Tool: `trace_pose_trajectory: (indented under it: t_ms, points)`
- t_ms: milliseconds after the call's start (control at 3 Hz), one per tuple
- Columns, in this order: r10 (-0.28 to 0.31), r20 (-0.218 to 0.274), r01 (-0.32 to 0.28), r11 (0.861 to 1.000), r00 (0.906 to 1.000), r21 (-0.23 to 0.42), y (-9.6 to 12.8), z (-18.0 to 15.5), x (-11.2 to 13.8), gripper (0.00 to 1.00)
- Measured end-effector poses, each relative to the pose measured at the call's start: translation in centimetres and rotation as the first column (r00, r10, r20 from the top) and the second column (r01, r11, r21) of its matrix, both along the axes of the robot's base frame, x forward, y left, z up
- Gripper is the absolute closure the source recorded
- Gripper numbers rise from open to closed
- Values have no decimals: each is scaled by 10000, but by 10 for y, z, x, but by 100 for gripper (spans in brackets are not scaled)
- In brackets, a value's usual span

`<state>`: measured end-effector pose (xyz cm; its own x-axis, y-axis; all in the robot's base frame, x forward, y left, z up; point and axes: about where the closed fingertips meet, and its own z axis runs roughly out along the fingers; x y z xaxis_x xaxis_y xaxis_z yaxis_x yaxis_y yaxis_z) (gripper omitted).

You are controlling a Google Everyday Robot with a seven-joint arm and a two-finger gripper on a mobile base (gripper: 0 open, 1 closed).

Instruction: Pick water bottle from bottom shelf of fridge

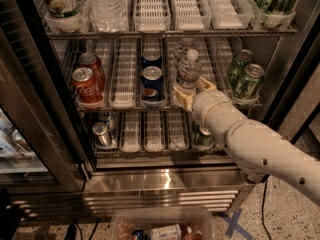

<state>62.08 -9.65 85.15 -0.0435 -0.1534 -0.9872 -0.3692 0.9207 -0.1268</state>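
Observation:
The water bottle (189,69), small, clear and ribbed with a white cap, stands upright on the middle shelf (125,108) of the open fridge (165,180), right of the blue Pepsi cans (151,80). My gripper (194,91) reaches in from the lower right on the white arm. Its tan fingers (183,99) sit on either side of the bottle's lower part, closed against it. The bottle's base is hidden behind them.
Red cola cans (86,84) stand at the shelf's left, green cans (246,78) at its right. The rack below holds silver cans (101,134) and a green can (202,137). A wide clear bottle (106,4) stands above. The glass door (30,114) hangs open at left. A plastic bin (160,223) sits on the floor.

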Motion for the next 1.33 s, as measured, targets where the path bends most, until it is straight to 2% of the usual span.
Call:
trace_pose_trajectory:
  t_ms: [667,1333]
  points:
    - [-80,887,6,9965,9960,836,-6,34,-8,100]
    - [155,809,-214,9971,9966,737,-5,36,-17,100]
